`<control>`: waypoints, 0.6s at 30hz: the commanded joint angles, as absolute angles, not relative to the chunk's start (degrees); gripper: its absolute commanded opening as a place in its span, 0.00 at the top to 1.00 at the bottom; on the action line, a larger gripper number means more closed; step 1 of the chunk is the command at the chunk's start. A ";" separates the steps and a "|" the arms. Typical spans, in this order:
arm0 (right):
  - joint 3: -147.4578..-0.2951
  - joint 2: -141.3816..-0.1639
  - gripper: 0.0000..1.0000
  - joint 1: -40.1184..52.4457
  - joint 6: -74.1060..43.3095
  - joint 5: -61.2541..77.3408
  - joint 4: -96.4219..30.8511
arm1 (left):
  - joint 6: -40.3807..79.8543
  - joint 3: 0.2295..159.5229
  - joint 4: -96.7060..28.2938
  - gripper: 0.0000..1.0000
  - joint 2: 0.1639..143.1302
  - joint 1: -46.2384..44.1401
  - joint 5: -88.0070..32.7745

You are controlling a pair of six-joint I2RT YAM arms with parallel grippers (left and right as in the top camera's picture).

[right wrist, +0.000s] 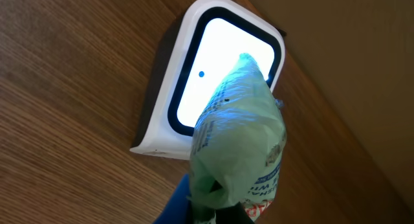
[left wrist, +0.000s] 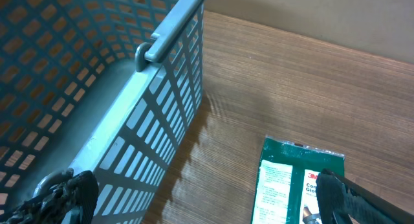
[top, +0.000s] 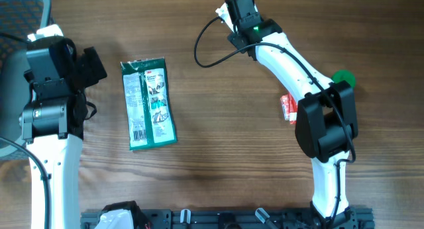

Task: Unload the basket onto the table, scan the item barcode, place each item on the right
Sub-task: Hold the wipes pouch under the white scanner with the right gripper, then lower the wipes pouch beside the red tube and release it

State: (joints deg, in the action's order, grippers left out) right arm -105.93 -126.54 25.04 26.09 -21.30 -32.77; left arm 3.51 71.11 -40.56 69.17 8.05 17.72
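Right gripper [right wrist: 213, 210]: shut tight on a pale green bag [right wrist: 242, 133]. It pinches the bag at its low end. Only a little bit of the fingers shows, at the bottom edge of the right wrist view.
Bag: soft and crumpled, with small print on it. It sticks up from the gripper. Its top is right in front of the scanner [right wrist: 194, 68] window. I cannot tell if it touches the window.
Scanner: a white box with a dark ring round a bright, lit window. A small blue dot shows on the window. It sits on the table [top: 225, 156] at the far edge, near the middle.
Left gripper [left wrist: 200, 188]: wide open, with nothing in it. It hangs over the table between the basket [left wrist: 129, 140] and the packet [left wrist: 284, 185]. One tip is by the basket wall. The other tip is over a corner of the packet.
Packet: green and flat. It lies on the table left of the middle, with its white print side up. It is well apart from the scanner.
Basket: blue, with grid walls. It is at the far left corner, just beside the left arm.
Red pack [top: 287, 108]: small. It lies on the table, partly under the right arm.
Green thing [top: 344, 77]: small and round, beside the right arm. I cannot tell what it is.
Cable [top: 199, 53]: black. It loops over the table from the right arm's wrist.
Table: brown wood.
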 commanded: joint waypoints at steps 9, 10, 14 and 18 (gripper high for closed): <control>-105.45 -111.33 0.96 25.17 14.96 -13.69 -45.69 | 3.40 71.33 -40.40 0.00 69.17 8.38 17.43; -105.45 -110.28 0.96 25.17 13.72 -10.79 -49.47 | 3.40 71.33 -40.40 0.00 69.17 8.38 17.43; -105.10 -110.08 0.96 25.17 7.05 0.32 -69.19 | 3.40 71.33 -40.40 0.00 69.17 8.38 17.43; -99.85 -110.28 0.96 25.17 6.87 4.78 -76.64 | 3.40 71.33 -40.40 0.00 69.17 8.38 17.43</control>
